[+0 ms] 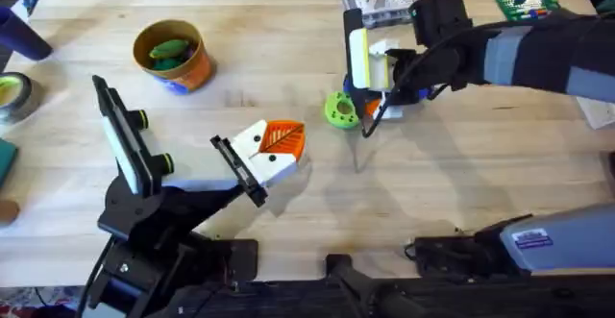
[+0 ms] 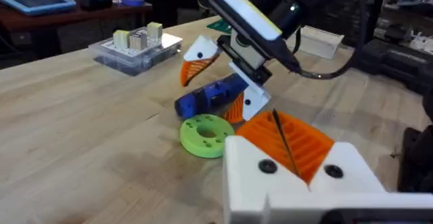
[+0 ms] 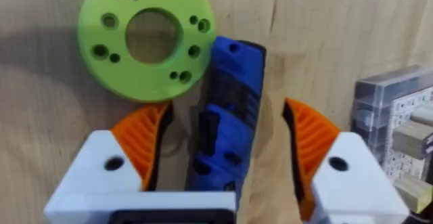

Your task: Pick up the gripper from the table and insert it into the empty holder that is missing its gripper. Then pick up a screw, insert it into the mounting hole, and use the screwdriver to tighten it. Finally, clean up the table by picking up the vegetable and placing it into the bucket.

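The blue screwdriver [image 3: 226,109] lies on the table beside a green disc. My right gripper [image 3: 226,119] hangs over it, open, with an orange pad on either side and a gap to each. From the left wrist view the same screwdriver [image 2: 206,97] lies between the right gripper's fingers [image 2: 199,58]. My left gripper [image 2: 287,143] is shut, its two orange ribbed pads pressed together, and each white base has a dark screw head. From overhead, the orange gripper [image 1: 283,140] sits in the white holder [image 1: 264,164] at the left arm's end. A green vegetable [image 1: 171,51] lies in the yellow-orange bucket [image 1: 197,68].
A green disc [image 1: 340,110] with holes lies next to the screwdriver. A clear box of parts [image 1: 380,1] stands at the back behind the right gripper. A tall black-and-white plate with yellow-green knobs [image 1: 125,135] stands at the left. A tape roll [image 1: 12,95] sits at the far left edge.
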